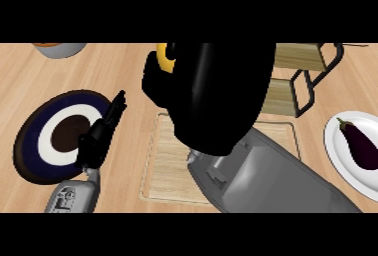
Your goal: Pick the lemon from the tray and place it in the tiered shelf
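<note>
My right hand point(214, 95) fills the middle of the head view, raised above the counter with its fingers curled round the yellow lemon point(164, 59). Only a sliver of the lemon shows at the hand's upper left edge. The light wooden tray point(166, 170) lies below the hand, largely covered by the hand and the grey forearm. The tiered shelf point(299, 57), wooden boards in a black frame, stands at the upper right, just right of the hand. My left hand point(100, 135) rests open at the lower left, fingers pointing up.
A dark blue plate point(33, 145) with a white ring lies under the left hand. A white plate point(336, 145) at the right edge holds a purple eggplant point(360, 142). A grey bowl point(60, 48) sits at the top left.
</note>
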You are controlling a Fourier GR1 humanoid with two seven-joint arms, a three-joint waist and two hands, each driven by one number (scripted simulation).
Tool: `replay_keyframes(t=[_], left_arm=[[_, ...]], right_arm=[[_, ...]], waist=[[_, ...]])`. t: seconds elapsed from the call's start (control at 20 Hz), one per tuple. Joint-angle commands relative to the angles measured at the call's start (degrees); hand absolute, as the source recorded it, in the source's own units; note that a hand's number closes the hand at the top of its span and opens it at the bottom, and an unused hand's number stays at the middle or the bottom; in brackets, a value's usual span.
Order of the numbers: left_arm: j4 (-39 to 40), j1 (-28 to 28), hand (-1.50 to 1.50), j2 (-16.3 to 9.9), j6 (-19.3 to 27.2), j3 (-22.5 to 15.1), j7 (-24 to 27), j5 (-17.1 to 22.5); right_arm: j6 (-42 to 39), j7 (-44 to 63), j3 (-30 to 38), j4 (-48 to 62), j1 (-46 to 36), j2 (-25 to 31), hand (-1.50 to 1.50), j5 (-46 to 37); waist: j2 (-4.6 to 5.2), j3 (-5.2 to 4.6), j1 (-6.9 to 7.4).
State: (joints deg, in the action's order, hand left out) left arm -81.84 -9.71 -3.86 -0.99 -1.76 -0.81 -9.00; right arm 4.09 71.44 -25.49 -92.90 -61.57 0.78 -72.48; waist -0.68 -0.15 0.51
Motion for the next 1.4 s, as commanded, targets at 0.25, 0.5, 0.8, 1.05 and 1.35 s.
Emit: replay_keyframes(t=[0.25, 0.5, 0.8, 1.05, 1.35], left_arm=[[1.7, -0.1, 0.00, 0.0, 0.5, 0.9, 2.6, -0.1], [0.6, -2.1, 0.00, -0.9, -0.3, 1.6, -0.4, 0.5], [-0.7, -0.8, 0.00, -0.3, -0.4, 1.0, -1.1, 0.6], [-1.0, -0.6, 0.00, -0.7, -1.6, 0.7, -1.0, 0.8], [-0.6, -1.3, 0.00, 0.9, 0.9, -0.2, -1.0, -1.3]], right_arm=[[-8.5, 6.5, 12.0, 4.2, -8.4, -0.7, 1.50, -4.7], [-8.9, 2.4, 14.0, 4.6, -7.7, -0.7, 1.50, -6.1], [-11.7, -4.9, 17.9, 7.9, -9.2, 1.2, 1.50, -9.7], [-4.7, -8.2, 19.3, 18.2, -9.0, 1.1, 1.50, -14.1], [3.5, -14.1, 19.8, 22.5, -7.3, 0.9, 1.50, -14.8]], waist=[[0.48, 0.07, -0.55], [0.57, 0.12, -0.48], [0.58, 0.11, -0.36], [0.80, 0.10, 0.19], [0.80, 0.12, 0.03]])
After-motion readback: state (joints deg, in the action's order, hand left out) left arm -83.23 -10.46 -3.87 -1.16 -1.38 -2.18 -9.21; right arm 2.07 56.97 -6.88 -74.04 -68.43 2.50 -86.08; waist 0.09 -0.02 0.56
